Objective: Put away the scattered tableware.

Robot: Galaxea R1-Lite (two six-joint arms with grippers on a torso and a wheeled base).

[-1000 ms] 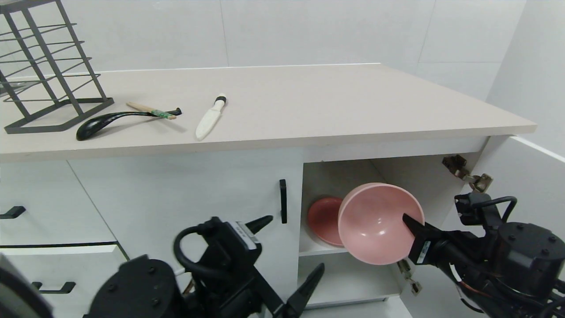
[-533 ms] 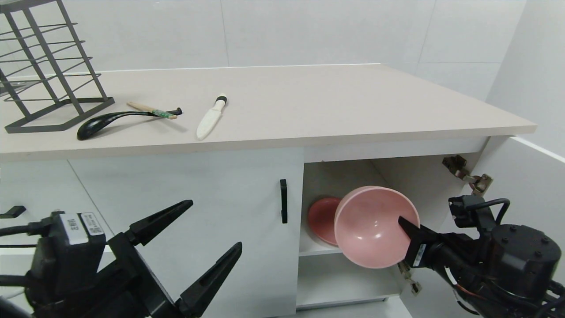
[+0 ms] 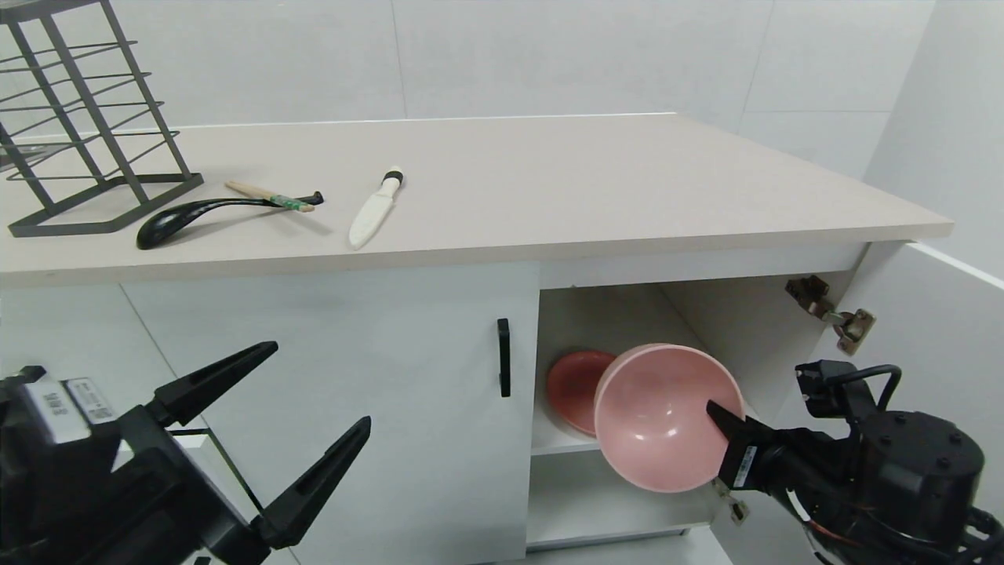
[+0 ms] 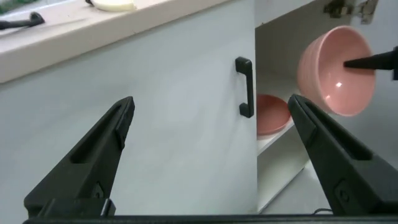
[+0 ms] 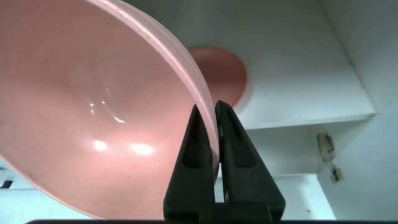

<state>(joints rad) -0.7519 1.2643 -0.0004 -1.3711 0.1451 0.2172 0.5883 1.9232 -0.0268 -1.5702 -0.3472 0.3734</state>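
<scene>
Pink bowl point(image 5: 93, 112) rim in right claw point(image 5: 210, 111).

A white tiled wall point(image 3: 549, 55) rises at the far side of a beige countertop point(image 3: 549, 180) in an evenly lit kitchen. Below the counter, a white cupboard door point(image 3: 353, 353) with a black handle point(image 3: 503, 357) stands closed. To its right, a second door point(image 3: 933, 314) hangs open on metal hinges point(image 3: 843, 318), showing a white shelf point(image 3: 561, 446) inside.
</scene>
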